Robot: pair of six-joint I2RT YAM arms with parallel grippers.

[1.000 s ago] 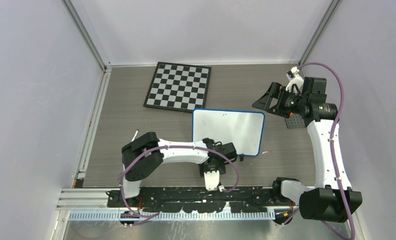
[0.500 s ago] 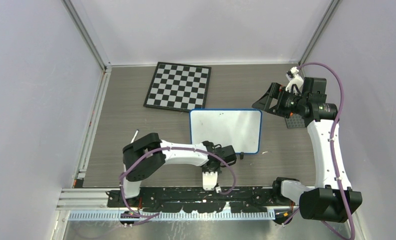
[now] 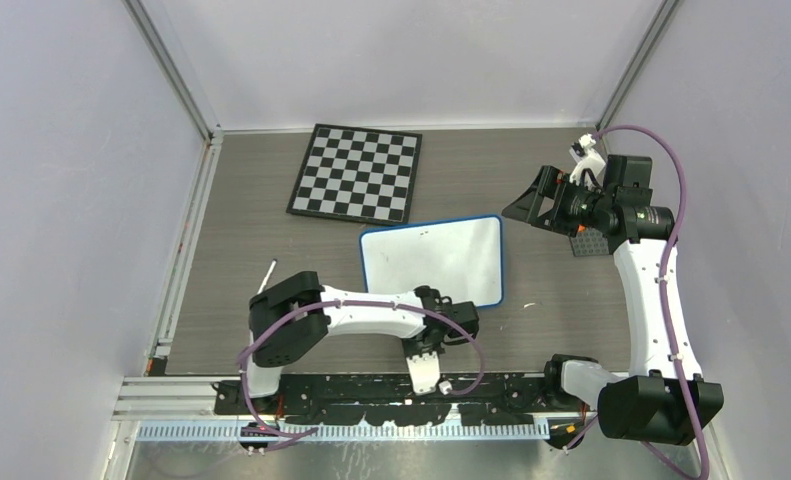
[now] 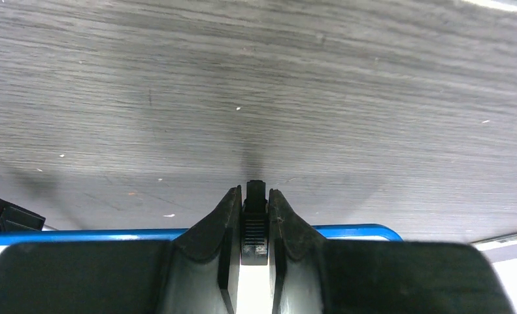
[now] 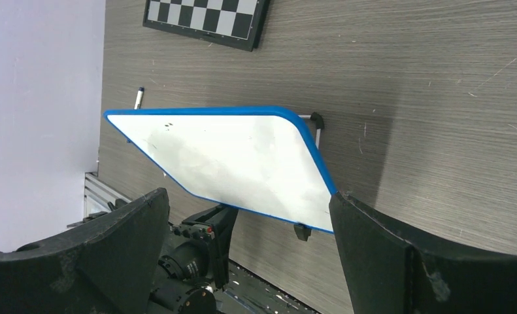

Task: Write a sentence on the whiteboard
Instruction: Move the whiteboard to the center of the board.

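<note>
My left tool (image 4: 254,196) is pinching a small black foot (image 4: 255,232) at the near rim of the whiteboard (image 3: 431,262). The board sits mid-bench, skewed, with nothing legible written on it. That hold is tiny: I judge the board may swivel or slip free if dragged. Its far edge lies near the chessboard (image 3: 356,172), so there is little room there. Bare bench (image 3: 241,200) opens to the left, where a thin white pen (image 3: 269,273) lies. My right tool (image 3: 533,205) hangs spread wide at the far right, well apart from the board.
</note>
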